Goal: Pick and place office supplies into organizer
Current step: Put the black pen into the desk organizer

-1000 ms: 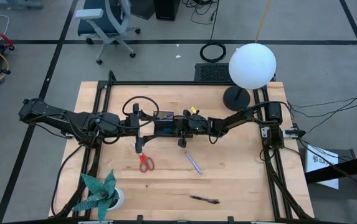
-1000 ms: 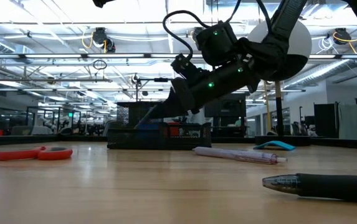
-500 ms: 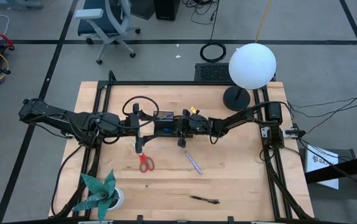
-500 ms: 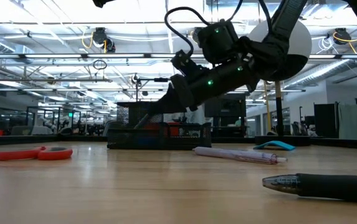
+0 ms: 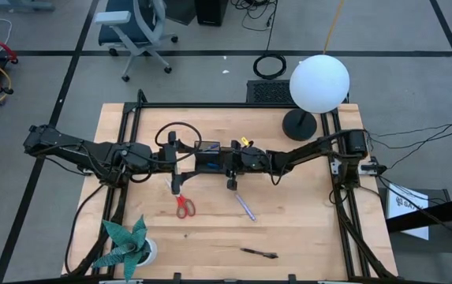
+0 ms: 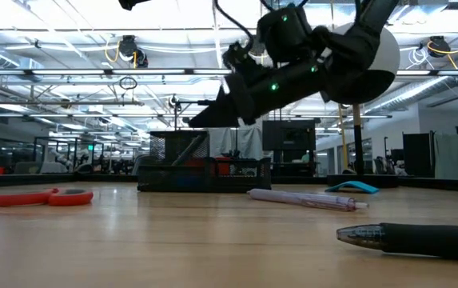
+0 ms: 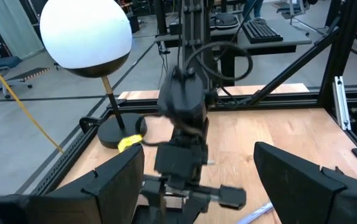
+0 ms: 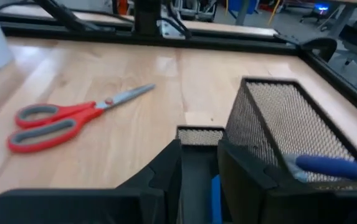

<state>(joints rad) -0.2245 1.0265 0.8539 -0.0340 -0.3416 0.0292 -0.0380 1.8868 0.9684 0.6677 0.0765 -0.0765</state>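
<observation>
The black mesh organizer (image 5: pixel 207 157) stands mid-table between my two grippers. My right gripper (image 6: pixel 195 122) hovers open above it (image 6: pixel 205 171), holding nothing. In the right wrist view a blue pen (image 8: pixel 331 167) lies in the tall mesh compartment (image 8: pixel 290 121), and something blue (image 8: pixel 215 193) shows in the slot below the fingers. My left gripper (image 7: pixel 197 158) waits open at the organizer's left side (image 5: pixel 180 162). On the wood lie red-handled scissors (image 5: pixel 184 207), a purple pen (image 5: pixel 244 206) and a dark pen (image 5: pixel 259 253).
A lamp with a round black base (image 5: pixel 299 122) and a white globe (image 5: pixel 320 83) stands at the far right. The teal paper-leaf plant (image 5: pixel 127 244) sits at the near left corner. A black frame borders the table. Bare wood lies around the scissors and pens.
My right gripper has risen from the organizer's top, its fingers still slanting down toward the left. A slim pen that reached from its tip into the organizer now leans inside the organizer, apart from the fingers.
</observation>
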